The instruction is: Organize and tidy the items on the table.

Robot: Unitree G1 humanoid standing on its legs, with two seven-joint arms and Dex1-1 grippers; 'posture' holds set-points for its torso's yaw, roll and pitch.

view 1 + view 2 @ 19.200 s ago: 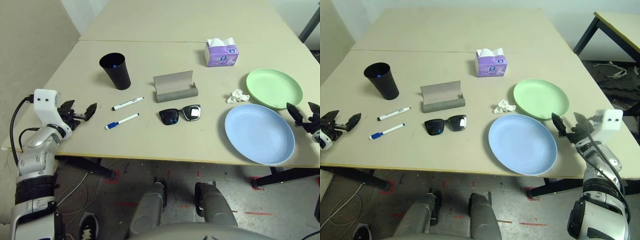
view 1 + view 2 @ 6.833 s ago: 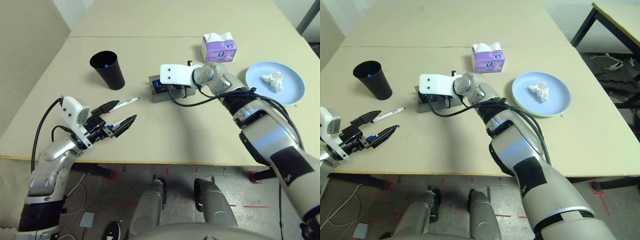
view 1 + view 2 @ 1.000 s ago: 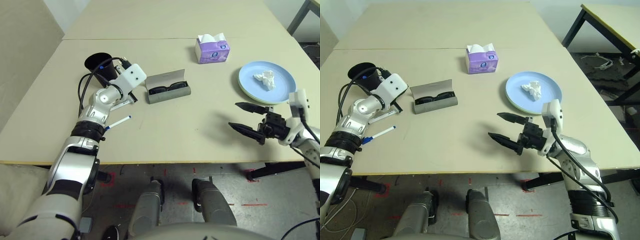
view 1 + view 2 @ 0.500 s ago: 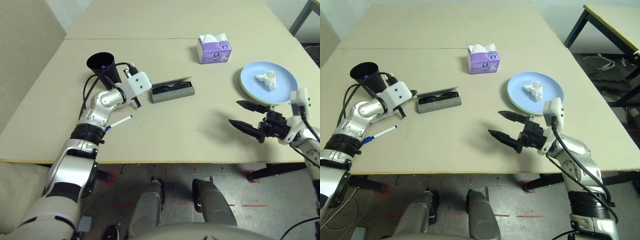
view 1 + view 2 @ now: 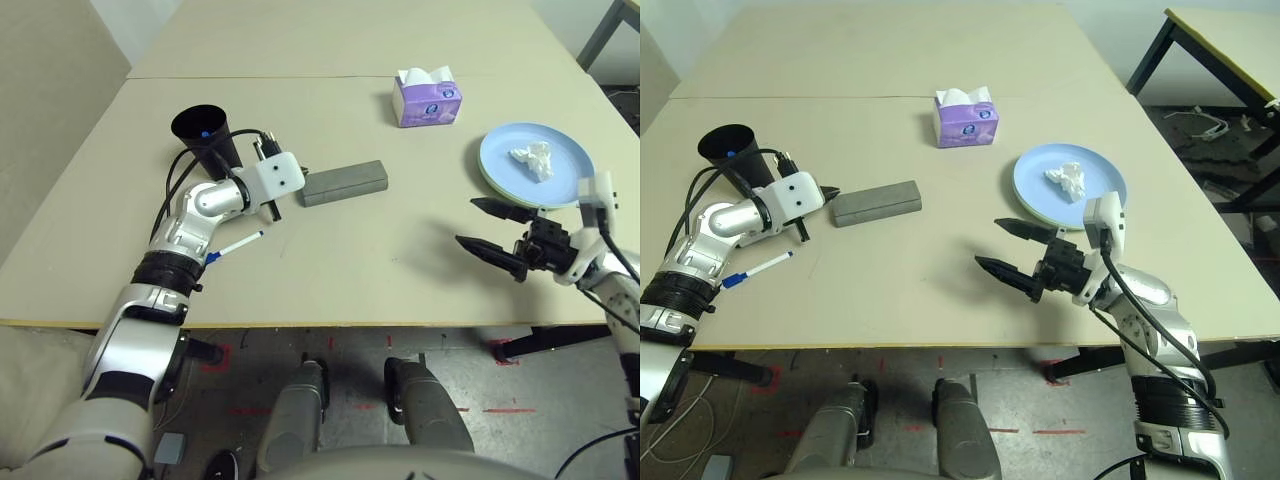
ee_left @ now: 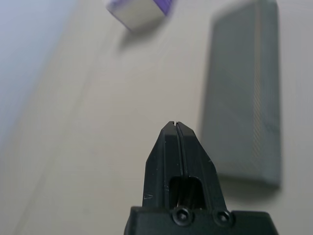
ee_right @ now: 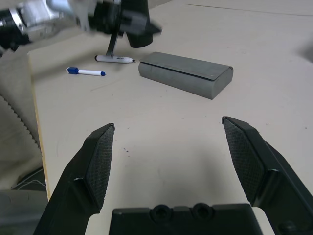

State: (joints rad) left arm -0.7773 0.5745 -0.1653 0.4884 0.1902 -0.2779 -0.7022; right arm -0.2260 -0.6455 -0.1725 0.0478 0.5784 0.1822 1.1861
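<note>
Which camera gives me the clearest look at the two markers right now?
The right wrist view: the blue-capped marker and black-capped marker both lie in plain sight on the table. In the head views the blue-capped one shows whole, but the left arm covers most of the other.

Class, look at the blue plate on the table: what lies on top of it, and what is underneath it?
A crumpled white tissue lies on the blue plate. A thin green rim peeks out below its near edge, evidently a second plate; the rest of that plate is covered.
</note>
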